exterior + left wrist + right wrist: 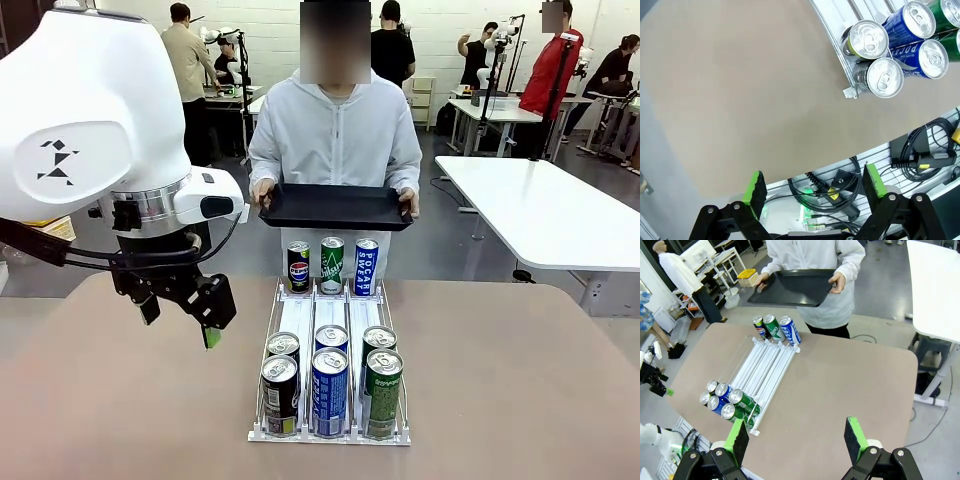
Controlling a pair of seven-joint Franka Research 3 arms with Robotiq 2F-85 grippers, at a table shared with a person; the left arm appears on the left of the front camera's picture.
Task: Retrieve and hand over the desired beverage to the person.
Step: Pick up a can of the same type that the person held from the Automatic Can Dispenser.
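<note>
Green-padded fingers of the left claw (182,322) are standing wide apart with nothing between them. It is hanging above the tan counter (500,400), to the left of the white can rack (330,436) and clear of it. The right claw (797,430) is gaping too, empty, and is hovering high over the counter's near side, looking down along the rack.

At the rack's near end three cans are standing upright side by side, one per lane: a black can (279,395), a blue can (329,390) and a green can (382,392). A second row of three cans (331,338) is sitting just behind them, touching or nearly so. The middle stretch of the lanes is lying bare. At the rack's far end a Pepsi can (298,266), a green-and-white can (332,265) and a Pocari Sweat can (366,266) are standing in a line.

Beyond the counter's far edge the person (335,130) in the white hooded jacket is standing and holding a black tray (335,207) level with both hands, one on each end.
</note>
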